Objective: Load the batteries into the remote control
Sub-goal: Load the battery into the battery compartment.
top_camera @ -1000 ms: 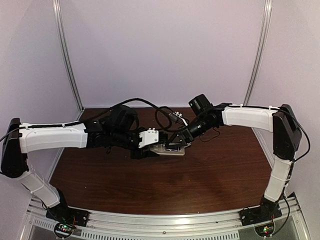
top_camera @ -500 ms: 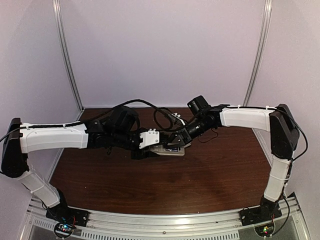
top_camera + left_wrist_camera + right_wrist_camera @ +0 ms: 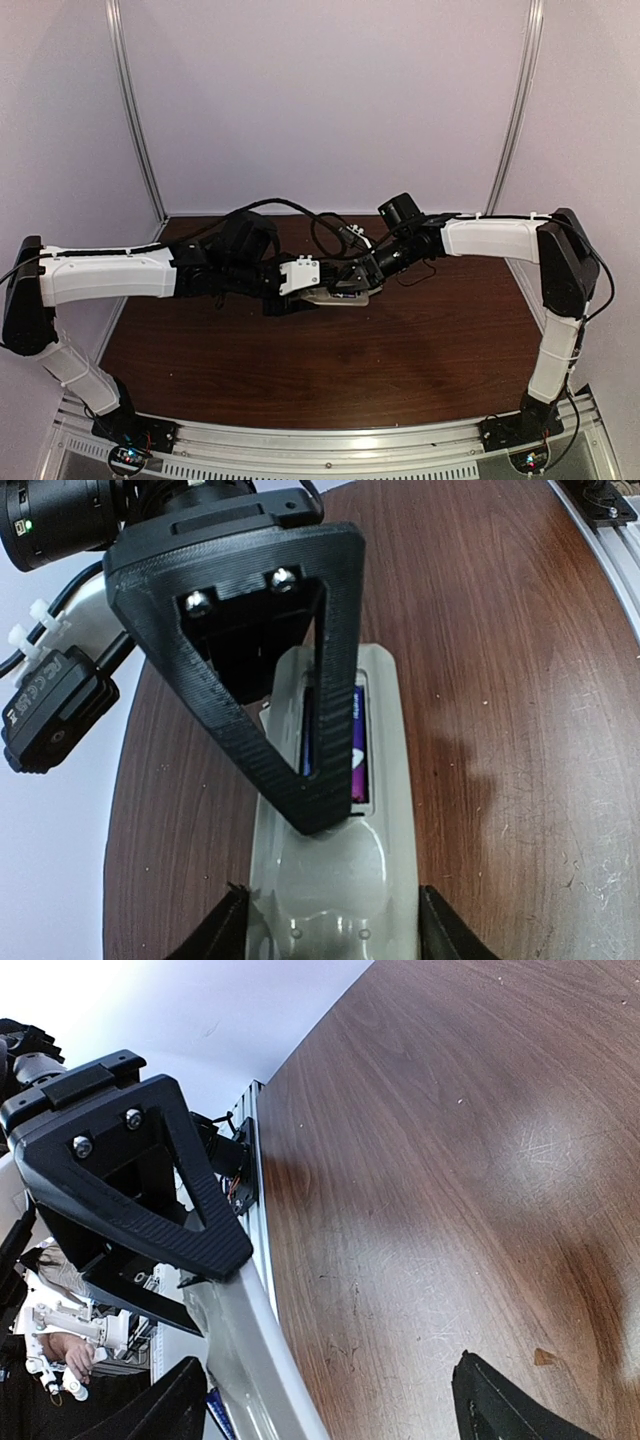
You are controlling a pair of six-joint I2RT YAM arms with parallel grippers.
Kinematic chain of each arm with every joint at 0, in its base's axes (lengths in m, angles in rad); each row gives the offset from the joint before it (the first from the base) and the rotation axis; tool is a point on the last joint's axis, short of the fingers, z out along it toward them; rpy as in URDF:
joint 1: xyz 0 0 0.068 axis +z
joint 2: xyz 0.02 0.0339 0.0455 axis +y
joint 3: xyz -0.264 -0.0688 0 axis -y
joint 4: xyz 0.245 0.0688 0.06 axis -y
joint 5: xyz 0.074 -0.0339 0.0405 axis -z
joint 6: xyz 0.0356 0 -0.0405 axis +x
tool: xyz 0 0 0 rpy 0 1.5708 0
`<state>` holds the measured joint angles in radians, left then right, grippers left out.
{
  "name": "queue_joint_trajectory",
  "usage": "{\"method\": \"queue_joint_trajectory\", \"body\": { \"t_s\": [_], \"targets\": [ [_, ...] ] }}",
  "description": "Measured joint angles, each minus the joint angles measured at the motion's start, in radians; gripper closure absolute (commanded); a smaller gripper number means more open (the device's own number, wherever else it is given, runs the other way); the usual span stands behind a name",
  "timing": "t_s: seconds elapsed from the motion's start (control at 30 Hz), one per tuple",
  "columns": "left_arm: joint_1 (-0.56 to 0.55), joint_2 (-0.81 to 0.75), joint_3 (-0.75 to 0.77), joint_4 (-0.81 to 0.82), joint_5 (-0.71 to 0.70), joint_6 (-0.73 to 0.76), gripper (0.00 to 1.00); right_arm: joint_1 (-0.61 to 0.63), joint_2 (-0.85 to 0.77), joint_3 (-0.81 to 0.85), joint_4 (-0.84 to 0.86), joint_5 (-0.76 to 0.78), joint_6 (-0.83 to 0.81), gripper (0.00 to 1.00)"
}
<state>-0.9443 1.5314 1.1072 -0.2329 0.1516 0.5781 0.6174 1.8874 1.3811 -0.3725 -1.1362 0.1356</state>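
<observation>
The remote control [image 3: 335, 870] is held back-up above the table, its battery compartment uncovered. My left gripper [image 3: 335, 925] is shut on its near end, one finger on each side. Two purplish batteries [image 3: 358, 742] sit in the compartment, the left one mostly hidden. My right gripper [image 3: 330, 1400] is open wide; one of its fingers [image 3: 300, 780] rests its tip at the compartment's near end. In the top view both grippers, left [image 3: 298, 288] and right [image 3: 356, 284], meet over the remote [image 3: 330, 298]. In the right wrist view the remote [image 3: 250, 1350] runs beside my near finger.
The dark wooden table [image 3: 400, 360] has an aluminium rail [image 3: 350, 452] along its near edge. Black cables [image 3: 335, 235] loop behind the grippers. Pale walls and metal posts [image 3: 135, 120] close the back and sides.
The right wrist has barely moved over the remote. The left arm and the remote have stayed in place.
</observation>
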Motion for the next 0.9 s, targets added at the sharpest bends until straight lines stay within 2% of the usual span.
{"method": "queue_joint_trajectory", "body": {
  "t_s": [0.17,0.27,0.37,0.47,0.57,0.73,0.9],
  "targets": [
    [0.0,-0.001,-0.002,0.003,-0.006,0.0,1.0,0.0,0.0,-0.001,0.002,0.001,0.0,0.2],
    [0.0,-0.004,-0.005,0.008,-0.013,0.0,1.0,-0.001,0.0,-0.003,0.006,-0.001,0.003,0.27],
    [0.0,-0.008,-0.013,0.014,-0.026,0.0,1.0,-0.003,0.0,-0.013,0.027,-0.013,0.02,0.36],
    [0.0,-0.017,-0.027,0.031,-0.042,-0.001,1.0,-0.013,0.0,-0.035,0.082,-0.034,0.06,0.51],
    [0.001,-0.028,-0.04,0.04,-0.061,-0.001,1.0,-0.025,-0.004,-0.064,0.142,-0.056,0.109,0.58],
    [0.003,-0.047,-0.048,0.044,-0.088,-0.005,1.0,-0.041,-0.004,-0.077,0.191,-0.082,0.15,0.52],
    [0.003,-0.053,-0.048,0.054,-0.093,-0.008,1.0,-0.047,-0.004,-0.077,0.201,-0.07,0.163,0.18]
  ]
}}
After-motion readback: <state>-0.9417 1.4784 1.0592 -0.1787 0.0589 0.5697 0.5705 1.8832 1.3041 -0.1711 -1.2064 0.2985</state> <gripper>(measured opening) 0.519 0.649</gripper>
